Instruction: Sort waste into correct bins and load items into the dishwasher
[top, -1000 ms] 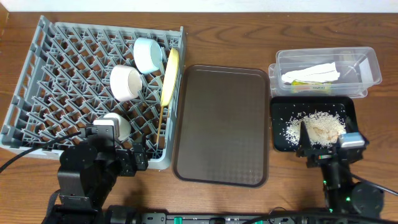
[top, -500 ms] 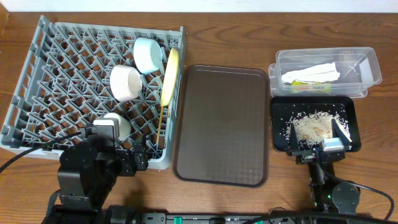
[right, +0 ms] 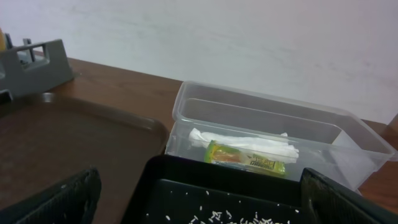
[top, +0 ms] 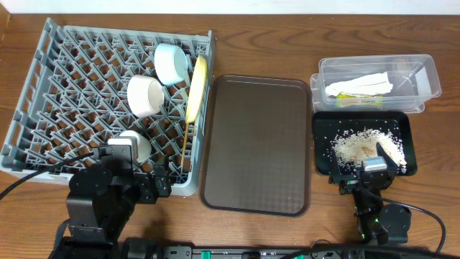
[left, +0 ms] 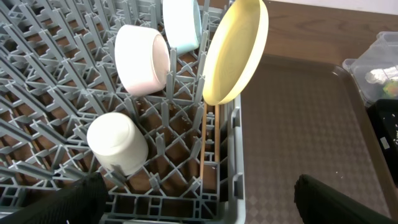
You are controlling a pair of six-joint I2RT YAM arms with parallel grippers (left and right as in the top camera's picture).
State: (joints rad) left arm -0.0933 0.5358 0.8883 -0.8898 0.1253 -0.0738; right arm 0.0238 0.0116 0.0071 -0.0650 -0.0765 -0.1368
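Right gripper (right: pixel 202 208) gapes wide, empty, at the near edge of the black tray (right: pixel 161 180); rice scraps (top: pixel 346 147) lie in that tray, napkin (right: pixel 249 142) and wrapper (right: pixel 245 159) in the clear tub (right: pixel 348 144). Left gripper (left: pixel 202 208), equally wide and empty, hovers at the dish rack (left: pixel 236 155) near corner.

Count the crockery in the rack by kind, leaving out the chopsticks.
Bowls: 2 (blue bowl, white bowl)
Cup: 1
Plate: 1
Total: 4
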